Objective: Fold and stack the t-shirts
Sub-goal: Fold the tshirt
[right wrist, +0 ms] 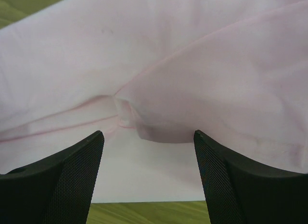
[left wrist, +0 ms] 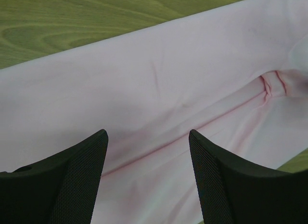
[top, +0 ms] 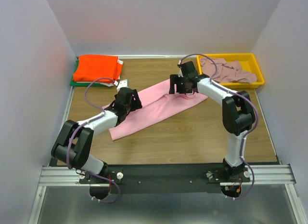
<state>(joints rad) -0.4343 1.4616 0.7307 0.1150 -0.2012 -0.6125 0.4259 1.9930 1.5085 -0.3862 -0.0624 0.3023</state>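
A light pink t-shirt (top: 159, 108) lies folded into a long band, slanting across the wooden table from near left to far right. My left gripper (top: 131, 99) hovers over its left part, jaws open, with only pink cloth (left wrist: 159, 84) below the fingers. My right gripper (top: 178, 85) stands open over the band's far right end, above a cloth fold (right wrist: 144, 113). A folded orange t-shirt (top: 97, 67) rests on a green one (top: 75, 82) at the far left. A dusty mauve t-shirt (top: 226, 70) lies crumpled in the yellow tray.
The yellow tray (top: 257, 82) sits at the far right corner. A small white bracket on my left gripper shows beside the orange stack. Grey walls close in the table on the left, back and right. Bare wood (top: 192, 132) shows in front of the pink shirt.
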